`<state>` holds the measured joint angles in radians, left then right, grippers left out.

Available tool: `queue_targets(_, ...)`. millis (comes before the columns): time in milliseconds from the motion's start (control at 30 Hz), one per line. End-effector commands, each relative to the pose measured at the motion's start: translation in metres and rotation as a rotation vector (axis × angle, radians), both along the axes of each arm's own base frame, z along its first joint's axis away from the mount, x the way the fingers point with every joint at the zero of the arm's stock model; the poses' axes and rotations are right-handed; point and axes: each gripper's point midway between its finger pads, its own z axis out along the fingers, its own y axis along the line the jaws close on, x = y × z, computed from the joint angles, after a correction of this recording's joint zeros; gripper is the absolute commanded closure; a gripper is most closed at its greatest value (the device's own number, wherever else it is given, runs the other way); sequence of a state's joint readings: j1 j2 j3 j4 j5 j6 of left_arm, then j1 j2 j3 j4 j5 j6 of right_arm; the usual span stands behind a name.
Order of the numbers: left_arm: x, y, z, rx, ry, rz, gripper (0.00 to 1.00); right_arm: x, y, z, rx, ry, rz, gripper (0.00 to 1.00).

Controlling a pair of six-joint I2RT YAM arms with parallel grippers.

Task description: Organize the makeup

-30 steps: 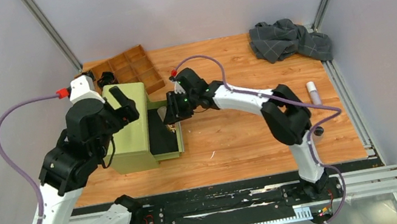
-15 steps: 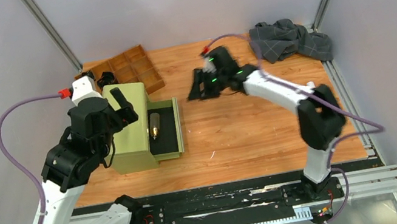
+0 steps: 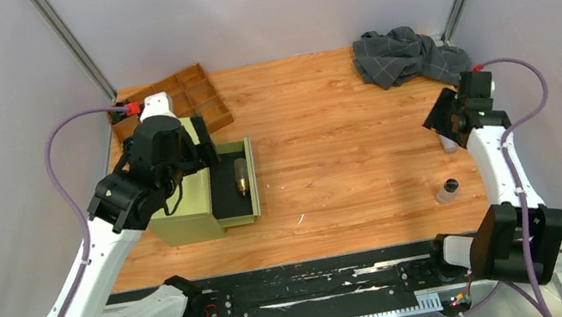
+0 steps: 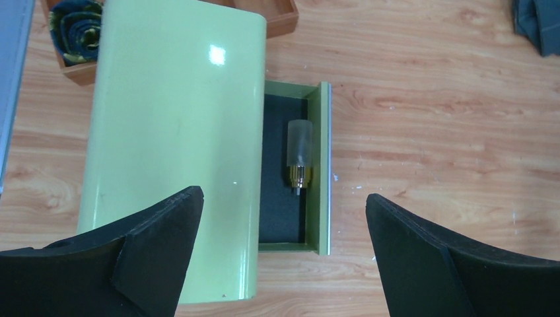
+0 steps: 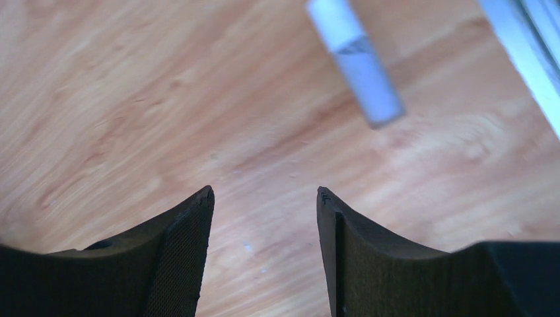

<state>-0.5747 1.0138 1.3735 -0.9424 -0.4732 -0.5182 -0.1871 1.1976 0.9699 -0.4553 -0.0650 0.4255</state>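
Note:
A clear tube [image 3: 242, 174] with a gold end lies in the open drawer [image 3: 250, 183] of a green box [image 3: 190, 205]; the left wrist view shows the tube [image 4: 299, 153] lengthwise in the drawer [image 4: 325, 165]. My left gripper [image 3: 191, 152] hovers above the box, open and empty [image 4: 282, 195]. My right gripper [image 3: 442, 118] is open and empty at the far right, well above the table [image 5: 265, 193]. A white-pink tube [image 5: 355, 59] lies just ahead of it, mostly hidden in the top view. A black-capped bottle [image 3: 447, 191] stands nearer the front. The other makeup items are out of view.
A wooden compartment tray [image 3: 184, 97] sits at the back left behind the box, with a dark rolled item [image 4: 76, 23] in one cell. A grey checked cloth [image 3: 408, 56] lies at the back right. A metal rail [image 5: 528, 39] runs along the right table edge.
My right gripper left the drawer, where the clear tube now lies, and swung across to the right edge by the white-pink tube. My left arm shifted slightly right and down over the box.

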Motion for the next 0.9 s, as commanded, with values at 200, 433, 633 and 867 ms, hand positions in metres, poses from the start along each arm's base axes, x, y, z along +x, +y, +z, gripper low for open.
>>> queue_targets(200,0.013,-0.026,-0.026,0.092,0.074,-0.175,0.02,-0.024,-0.055,-0.047,-0.040,0.269,-0.226,0.41)
queue_targets(433,0.023,-0.038,-0.030,0.096,0.092,-0.211,0.02,0.018,-0.075,-0.049,-0.155,0.316,-0.060,0.44)
queue_targets(633,0.029,-0.038,-0.032,0.113,0.089,-0.201,0.02,0.039,-0.088,-0.065,-0.217,0.375,0.031,0.39)
queue_targets(867,0.036,-0.043,-0.033,0.129,0.100,-0.213,0.02,0.039,-0.098,-0.102,-0.250,0.524,0.096,0.33)
